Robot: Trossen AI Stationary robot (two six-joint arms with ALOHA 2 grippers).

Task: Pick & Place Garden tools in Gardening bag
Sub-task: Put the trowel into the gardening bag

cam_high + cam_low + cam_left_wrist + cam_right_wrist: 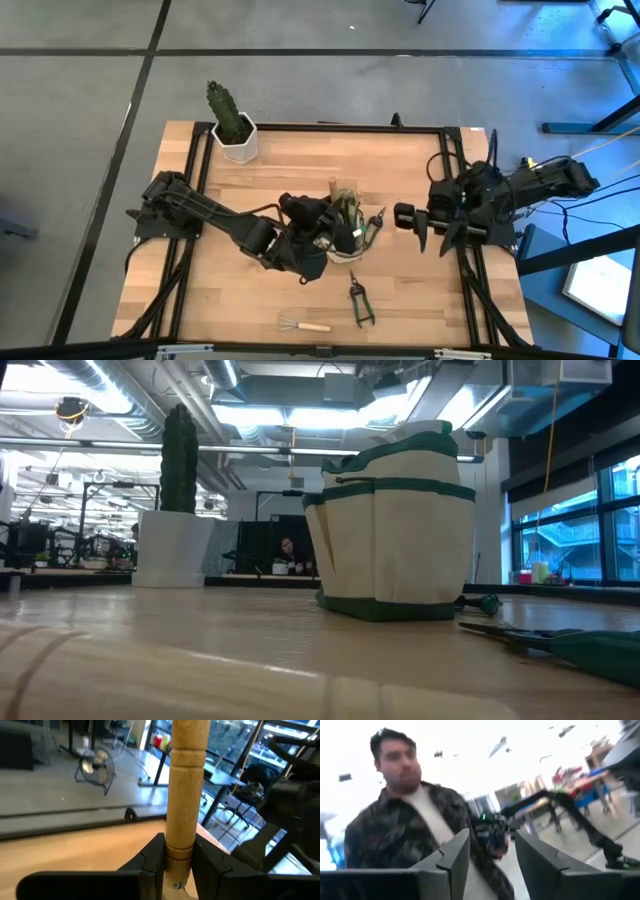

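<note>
The gardening bag (350, 235) (395, 530), pale fabric with green trim, stands at the table's middle. My left gripper (338, 225) (179, 857) reaches it from the left and is shut on a wooden-handled tool (347, 192). The tool's metal end is hidden. My right gripper (425, 228) (492, 852) hovers open to the right of the bag, with nothing between its fingers. Dark pruning shears (360, 302) (560, 640) and a little wire rake (300, 323) lie flat near the front edge. A small green-handled tool (377, 216) sticks out at the bag's right side. My left gripper pinches the wooden handle at its lower end (179, 851), just above the metal collar, between its two fingers (150, 865). The fingers come about level from the table's left and lie across the handle. The handle stands up past them, over the bag.
A cactus in a white pot (235, 130) (175, 545) stands at the far left corner. A small green item (487, 603) lies beside the bag. Bare wood (230, 300) lies at the near left. A person shows beyond the table in the right wrist view.
</note>
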